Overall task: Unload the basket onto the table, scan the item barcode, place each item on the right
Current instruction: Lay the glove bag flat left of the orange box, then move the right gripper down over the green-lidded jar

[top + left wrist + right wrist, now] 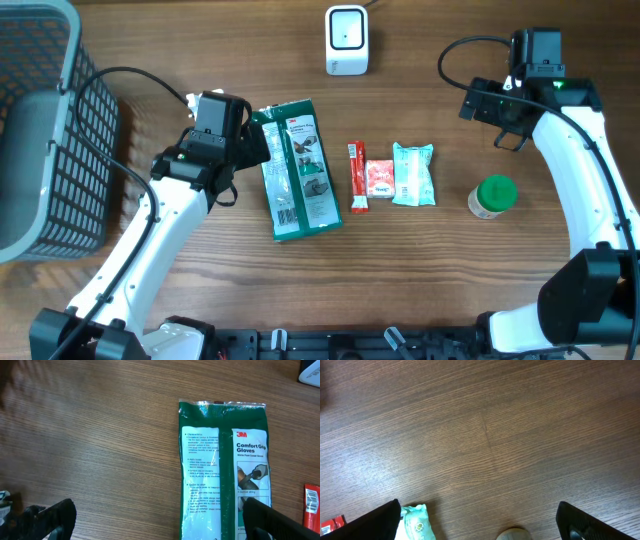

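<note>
Looking down from overhead, you have the green gloves pack point(297, 172) lying flat on the wooden table point(450, 290), a little left of centre. Its printed face is up, and a barcode shows towards its near left corner. Your left gripper point(260, 143) hangs over the pack's far left edge, jaws spread wide and clamped on nothing. In the left wrist view, one of its fingers point(272, 520) overlaps the pack's front while the other sits over bare wood.

The white scanner point(347, 40) stands at the far edge near the centre, well apart from the pack. Right of the pack runs a row: a red stick packet point(357, 177), a small pink packet point(379, 178) just beside it, then a mint-green wipes pack point(413, 174). A green-lidded jar point(493, 196) stands further right.

Your right gripper point(508, 125) hovers at the far right, beyond the jar, jaws wide apart. Its wrist view shows mostly bare wood between the fingers point(370, 522), with the wipes pack and the jar top at the near edge. A grey mesh basket point(95, 110) sits at the far left.
</note>
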